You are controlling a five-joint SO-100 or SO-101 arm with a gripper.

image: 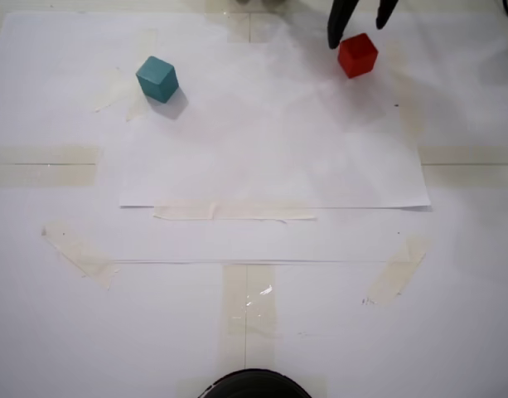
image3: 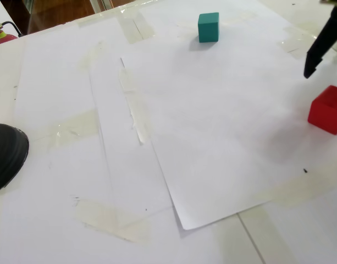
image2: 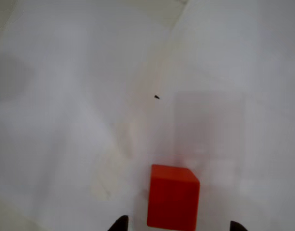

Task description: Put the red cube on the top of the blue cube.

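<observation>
Hovering our gripper, jaws apart, over the red cube; we judge it light, rigid, matte, so pinch opposite flat faces. Blue cube well apart.

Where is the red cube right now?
In a fixed view the red cube sits on the white paper at upper right, just below the open end effector, far right of the blue cube.

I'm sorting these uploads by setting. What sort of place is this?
Likely a home or hobby tabletop test bench: white paper sheets taped flat as a work surface, just a red cube and a blue cube, and the open hand above.
</observation>
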